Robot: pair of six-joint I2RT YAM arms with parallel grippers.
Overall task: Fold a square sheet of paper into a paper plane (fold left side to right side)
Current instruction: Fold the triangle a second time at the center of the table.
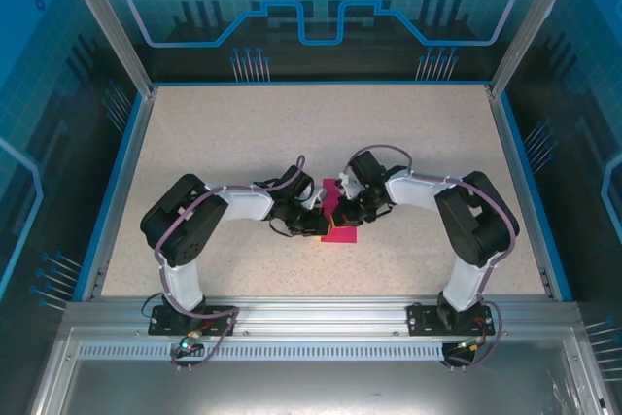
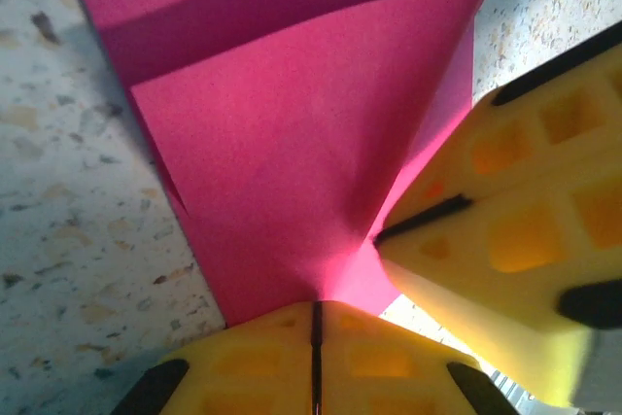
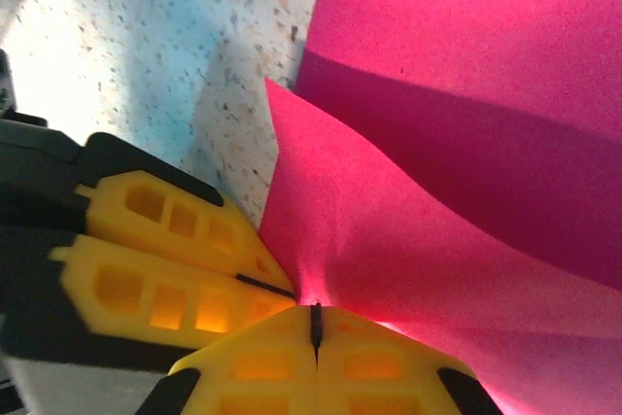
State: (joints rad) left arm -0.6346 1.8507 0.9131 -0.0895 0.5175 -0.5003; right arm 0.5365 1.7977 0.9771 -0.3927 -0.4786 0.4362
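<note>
Paper: pink sheet near the table's centre, a little toward 6 o'clock, caught between the two grippers; part lay flat on the top and part was lifted.
Table: speckled beige top with a blue edge.
Left gripper: clenched on the paper. In its wrist view the yellow fingers met with only a thin dark seam between them, and the sheet's edge was pinched there at 6 o'clock.
Left gripper, place: on the paper's 9 o'clock side in the top view, its arm reaching in from 8 o'clock.
Right gripper: clenched on the paper too. Its jaws were pressed to a hairline at 6 o'clock of its wrist view, with the sheet coming out of that seam.
Right gripper, place: on the paper's 3 o'clock side in the top view, its arm reaching in from 4 o'clock.
Grip spacing: the two pinch points sat just beside each other on the same edge. Each wrist view showed the other gripper's tips biting the sheet, at 4 o'clock in the left view and 8 o'clock in the right.
Finger contact: whether the two grippers touched each other could not be told.
Paper shape: the raised flap fanned from the pinches toward 12 o'clock, with soft creases spreading from them and a shadowed layer beyond it.
</note>
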